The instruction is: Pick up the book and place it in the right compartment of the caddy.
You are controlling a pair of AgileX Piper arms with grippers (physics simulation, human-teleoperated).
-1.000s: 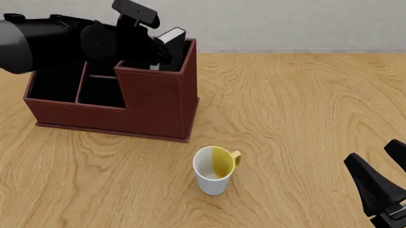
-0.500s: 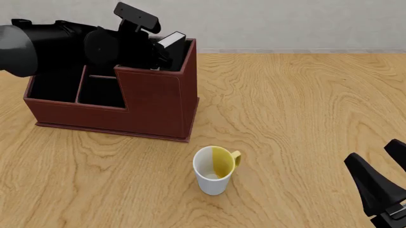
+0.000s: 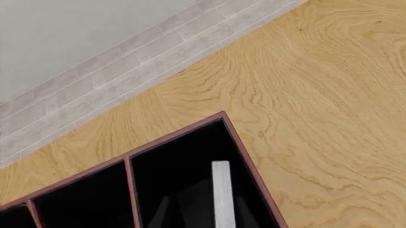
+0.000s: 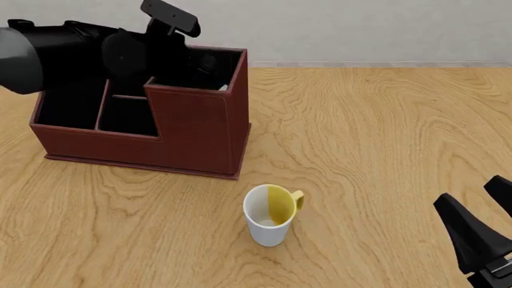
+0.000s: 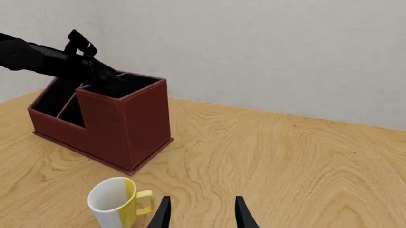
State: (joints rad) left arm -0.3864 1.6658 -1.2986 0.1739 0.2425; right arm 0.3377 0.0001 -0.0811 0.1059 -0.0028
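In the left wrist view, the thin black hardcover book (image 3: 221, 194) is standing on edge, white page edges showing, inside the tall black-lined right compartment (image 3: 190, 185) of the reddish-brown leather-look caddy (image 3: 127, 159). The dark shapes flanking it are probably the left fingers (image 3: 166, 211), spread apart and not clearly touching it.

In the front view, the left gripper (image 4: 196, 66) is hanging over that compartment on the wooden counter (image 4: 376, 138).

In the right wrist view, the right gripper (image 5: 199, 211) is hovering with fingers parted and empty, near a white-and-yellow mug (image 5: 117, 202).
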